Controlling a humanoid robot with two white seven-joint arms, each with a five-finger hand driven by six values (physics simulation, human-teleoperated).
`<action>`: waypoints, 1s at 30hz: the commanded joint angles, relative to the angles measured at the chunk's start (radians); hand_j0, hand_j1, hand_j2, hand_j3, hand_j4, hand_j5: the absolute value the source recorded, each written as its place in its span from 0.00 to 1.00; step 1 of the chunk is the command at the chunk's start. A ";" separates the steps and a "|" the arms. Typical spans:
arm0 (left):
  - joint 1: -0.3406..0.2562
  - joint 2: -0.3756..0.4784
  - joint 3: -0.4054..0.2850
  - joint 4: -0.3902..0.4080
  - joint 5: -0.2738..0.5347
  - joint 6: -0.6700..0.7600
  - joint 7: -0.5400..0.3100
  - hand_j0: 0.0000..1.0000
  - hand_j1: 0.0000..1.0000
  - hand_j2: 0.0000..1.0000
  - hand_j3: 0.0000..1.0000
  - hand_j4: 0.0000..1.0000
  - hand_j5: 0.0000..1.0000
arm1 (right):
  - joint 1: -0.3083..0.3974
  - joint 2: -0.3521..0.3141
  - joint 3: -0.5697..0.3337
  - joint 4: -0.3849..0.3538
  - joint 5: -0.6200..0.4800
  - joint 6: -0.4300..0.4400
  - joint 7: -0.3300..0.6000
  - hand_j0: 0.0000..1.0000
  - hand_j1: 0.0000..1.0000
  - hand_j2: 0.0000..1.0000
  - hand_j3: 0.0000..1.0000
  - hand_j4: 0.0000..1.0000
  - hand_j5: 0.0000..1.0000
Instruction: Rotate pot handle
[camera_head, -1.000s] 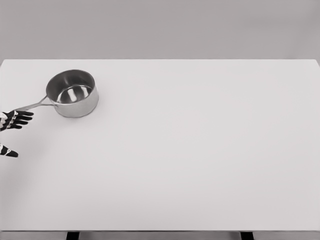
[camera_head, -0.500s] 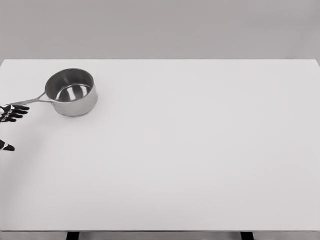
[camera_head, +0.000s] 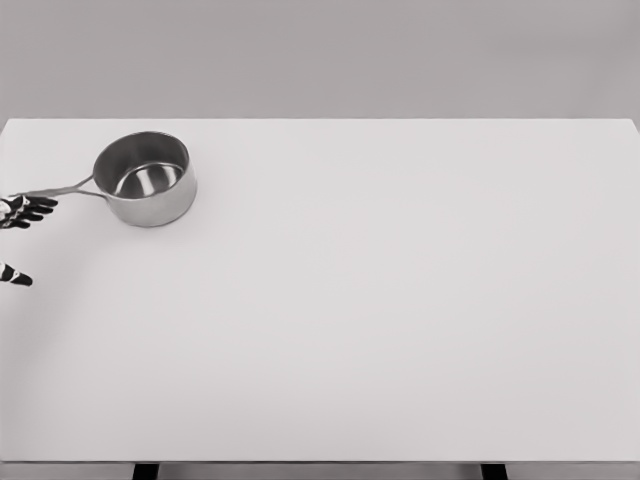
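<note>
Touching pot handle: left hand.

The pot handle has swung up as the left robot hand rose.

A white table is spanning nearly the full width of the head view, its far edge running straight against a grey backdrop. Two dark supports are showing beneath the near edge. A steel pot is standing upright on the far-left part of the surface, its thin handle pointing left toward the table's left edge. The pot's interior is showing nothing inside.
</note>
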 joint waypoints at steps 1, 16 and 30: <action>0.000 -0.007 -0.001 0.011 -0.017 0.000 0.000 1.00 1.00 1.00 1.00 1.00 1.00 | 0.000 0.000 0.000 0.000 0.000 0.001 0.000 1.00 1.00 1.00 1.00 1.00 1.00; -0.089 -0.093 -0.007 0.097 -0.107 0.000 0.000 1.00 1.00 1.00 1.00 1.00 1.00 | 0.000 0.000 0.000 0.000 0.000 0.000 0.000 1.00 1.00 1.00 1.00 1.00 1.00; 0.052 0.016 0.077 -0.118 0.028 -0.127 0.000 1.00 1.00 1.00 1.00 1.00 1.00 | 0.000 0.000 0.000 0.000 0.000 0.000 0.000 1.00 1.00 1.00 1.00 1.00 1.00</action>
